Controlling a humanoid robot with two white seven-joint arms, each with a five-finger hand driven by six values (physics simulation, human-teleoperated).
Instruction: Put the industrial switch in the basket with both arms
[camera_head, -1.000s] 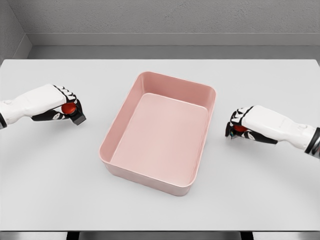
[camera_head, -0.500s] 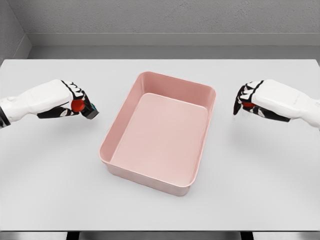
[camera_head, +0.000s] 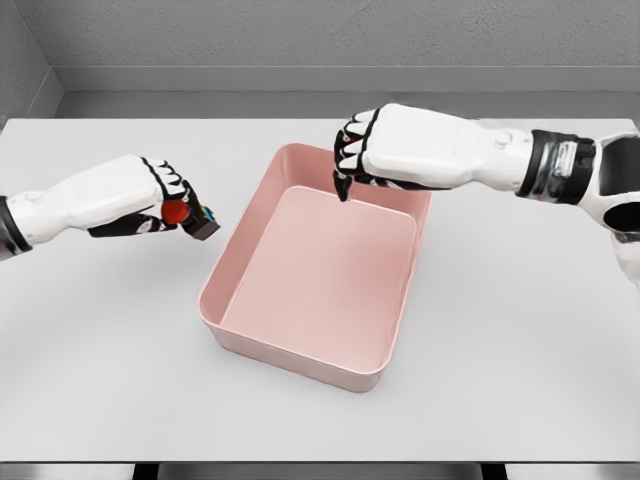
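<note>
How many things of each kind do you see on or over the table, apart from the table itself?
Pink basket: 1
Switch with red button, held in the left hand: 1
Robot hands, left and right hand: 2
Total: 4
The right hand is curled over the basket's far end; anything inside it is hidden.

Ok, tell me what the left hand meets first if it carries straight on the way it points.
The left hand, shut on a red-buttoned black switch, points right toward the pink rectangular plastic basket. It would probably meet the basket's near left wall first, though its height above the rim is unclear.
</note>
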